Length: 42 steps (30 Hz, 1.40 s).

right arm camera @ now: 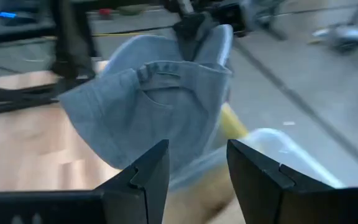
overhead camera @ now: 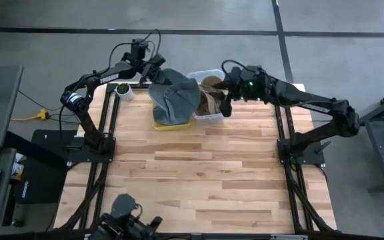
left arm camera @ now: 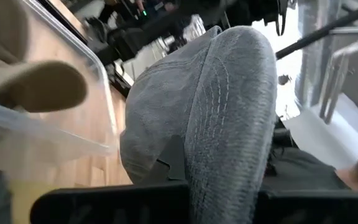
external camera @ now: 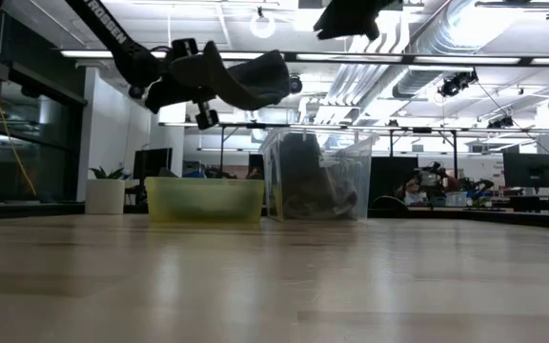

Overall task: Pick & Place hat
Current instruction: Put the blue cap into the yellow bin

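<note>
My left gripper (overhead camera: 155,72) is shut on a grey cap (overhead camera: 176,97) and holds it in the air over a yellow bin (overhead camera: 171,124). In the low view the cap (external camera: 241,81) hangs well above that bin (external camera: 205,200). My right gripper (right arm camera: 197,177) is open and touches nothing. It hovers over a clear bin (overhead camera: 211,117) that holds tan and brown hats (overhead camera: 209,93), just right of the cap (right arm camera: 145,106). The left wrist view is filled by the cap's stitched brim (left arm camera: 229,106). My left gripper pinches the grey cap by its stitched brim (left arm camera: 219,180) between its two fingers. They come at it roughly level from the table's far left. The cap is lifted clear and its crown (right arm camera: 135,112) hangs out beyond and below the fingers, over the yellow bin.
A small white pot with a plant (overhead camera: 124,91) stands at the far left of the table, beside the left arm. The two bins sit side by side near the far edge. The wooden table top (overhead camera: 205,180) stretches from the bins toward the near edge.
</note>
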Motion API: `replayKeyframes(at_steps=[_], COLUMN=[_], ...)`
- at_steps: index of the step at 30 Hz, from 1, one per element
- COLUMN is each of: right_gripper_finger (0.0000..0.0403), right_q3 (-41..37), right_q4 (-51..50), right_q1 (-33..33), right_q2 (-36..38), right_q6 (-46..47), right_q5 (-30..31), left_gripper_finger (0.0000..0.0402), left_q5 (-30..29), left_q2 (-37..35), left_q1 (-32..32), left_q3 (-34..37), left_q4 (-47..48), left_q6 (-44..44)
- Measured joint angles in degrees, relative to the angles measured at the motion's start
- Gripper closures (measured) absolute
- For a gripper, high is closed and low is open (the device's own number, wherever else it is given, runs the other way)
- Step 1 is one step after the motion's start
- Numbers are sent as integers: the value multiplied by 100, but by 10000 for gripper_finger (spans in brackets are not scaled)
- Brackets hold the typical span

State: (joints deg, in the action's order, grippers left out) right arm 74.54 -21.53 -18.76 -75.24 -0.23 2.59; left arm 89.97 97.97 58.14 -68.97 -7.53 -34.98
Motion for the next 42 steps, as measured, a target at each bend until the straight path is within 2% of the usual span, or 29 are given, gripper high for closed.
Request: replayKeyframes(at_steps=[3,11,21,26,35,39,42], right_gripper_finger=[249,249,249,248,250,266,295], right_q3=[31,36,44,42,40,42,42], right_q4=[132,777,1203,1735,2164,2347,2447], right_q1=[-293,-638,-634,-649,-643,-643,-645], right_q2=[-214,-720,-1165,-1452,-1755,-1744,-1744], right_q6=[70,470,662,935,922,922,904], right_q5=[-930,-1910,-2372,-2574,-2658,-2658,-2658], left_gripper_finger=[402,402,402,402,402,402,401], left_q5=[0,0,0,0,2,7,16], left_q2=[0,0,-4,-4,-7,-7,-9], left_q1=[-254,-589,-646,-644,-644,-644,-644], left_q3=[0,0,0,0,0,0,0], left_q4=[-3,-6,-35,-35,-35,-37,-39], left_q6=[0,9,6,4,6,6,9])
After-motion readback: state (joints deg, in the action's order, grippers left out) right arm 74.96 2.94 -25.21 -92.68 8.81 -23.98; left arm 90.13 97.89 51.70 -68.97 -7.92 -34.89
